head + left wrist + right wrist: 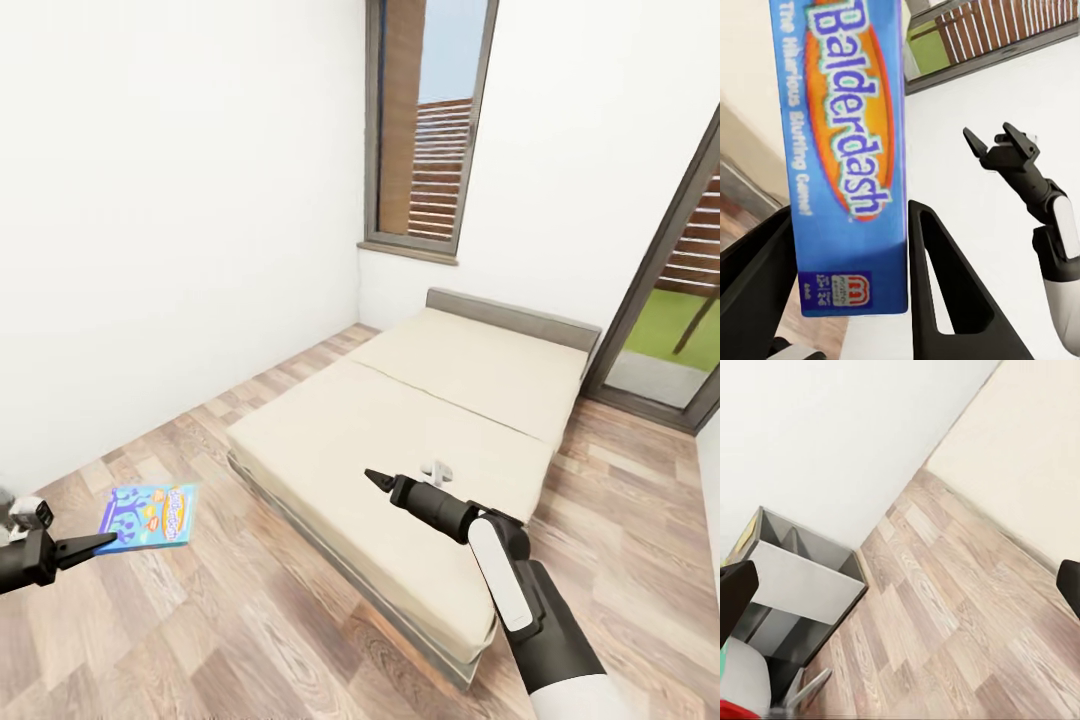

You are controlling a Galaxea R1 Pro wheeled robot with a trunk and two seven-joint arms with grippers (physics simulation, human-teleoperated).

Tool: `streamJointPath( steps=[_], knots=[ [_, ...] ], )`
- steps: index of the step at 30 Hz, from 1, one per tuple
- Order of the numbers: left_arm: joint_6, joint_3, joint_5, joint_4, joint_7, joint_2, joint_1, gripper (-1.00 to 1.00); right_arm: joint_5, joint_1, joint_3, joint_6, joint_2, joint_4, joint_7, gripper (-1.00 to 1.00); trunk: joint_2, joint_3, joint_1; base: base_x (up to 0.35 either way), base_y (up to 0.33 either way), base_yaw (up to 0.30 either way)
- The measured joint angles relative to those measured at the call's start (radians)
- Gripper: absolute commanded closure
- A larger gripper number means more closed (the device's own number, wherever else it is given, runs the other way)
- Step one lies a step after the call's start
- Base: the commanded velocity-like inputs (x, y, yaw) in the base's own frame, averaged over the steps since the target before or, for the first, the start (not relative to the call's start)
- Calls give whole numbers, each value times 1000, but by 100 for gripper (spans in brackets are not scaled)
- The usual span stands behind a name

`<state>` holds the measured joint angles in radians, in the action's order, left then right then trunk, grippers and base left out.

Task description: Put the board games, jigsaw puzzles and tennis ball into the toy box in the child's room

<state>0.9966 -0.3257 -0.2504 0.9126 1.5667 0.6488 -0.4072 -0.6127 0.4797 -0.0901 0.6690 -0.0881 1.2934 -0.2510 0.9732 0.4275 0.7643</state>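
Currently left gripper fingers clamp the flat blue cartoon-covered board game box by one edge, clear of the wood-plank floor, presumably for carrying; right gripper fingers spread, empty, over the cream-mattressed bed.

1. The right arm has a glossy white shell along the forearm over a dark grey, nearly black body.
2. Its wrist section is a dark cylinder that narrows toward the right gripper, whose fingers are black and end in pointed tips.
3. The left gripper is also black, with long, tapering wedge-shaped fingers; one finger has a slotted cut-out along its length.
4. Behind the left gripper sits a small grey-and-white block on the wrist.
5. The right arm's white cover has rounded ends.
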Motion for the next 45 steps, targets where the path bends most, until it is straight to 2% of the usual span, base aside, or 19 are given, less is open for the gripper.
streamJointPath(
  steps=[23,33,45],
  knots=[
    [0,2,0,0,0,-1,0,100,0,0,-2,0,-1,-1,0,-100,0,-11,0,0,0,285],
    [0,4,-1,0,0,0,0,100,-3,0,1,-2,1,-1,0,-100,-70,-47,-38,0,0,282],
    [0,5,-2,0,0,-1,-1,100,-2,0,2,-2,1,-1,-1,-100,-154,-85,-84,0,0,41]
  ],
)
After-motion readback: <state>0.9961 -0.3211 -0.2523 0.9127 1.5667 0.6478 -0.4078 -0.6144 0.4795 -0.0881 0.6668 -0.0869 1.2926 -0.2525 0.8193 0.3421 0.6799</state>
